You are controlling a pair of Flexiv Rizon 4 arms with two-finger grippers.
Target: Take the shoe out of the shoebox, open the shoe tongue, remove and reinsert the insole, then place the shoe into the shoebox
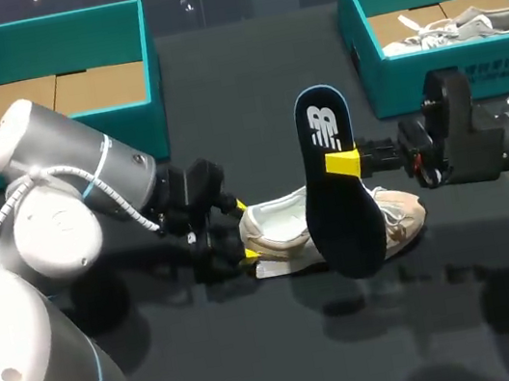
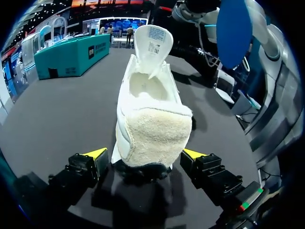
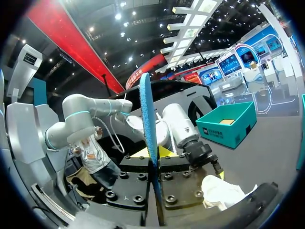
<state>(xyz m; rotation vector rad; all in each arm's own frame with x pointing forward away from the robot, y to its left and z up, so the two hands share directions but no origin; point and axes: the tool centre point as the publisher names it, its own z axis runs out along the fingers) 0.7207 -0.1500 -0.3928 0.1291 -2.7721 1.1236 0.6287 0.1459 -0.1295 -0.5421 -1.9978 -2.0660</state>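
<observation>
Reinserting is the risk step. The right end effector (image 1: 343, 163), closed on the insole (image 1: 343, 224), holds it upright over the sneaker (image 1: 280, 225) on the worktop (image 1: 261, 346). The left end effector (image 1: 242, 230) brackets the heel; it is open, not clamping. An unclamped sneaker may slide, and the insole may buckle.

The cream shoe (image 1: 280, 227) rests on its sole mid-table, heel toward the left, tongue lifted. The dark, blue-edged insole (image 1: 341, 210) is out of it, held upright across its middle. The left shoebox (image 1: 47, 28) and the right shoebox (image 1: 451, 79), both teal, sit at the back; the right holds 1 second shoe (image 1: 461, 24).
</observation>
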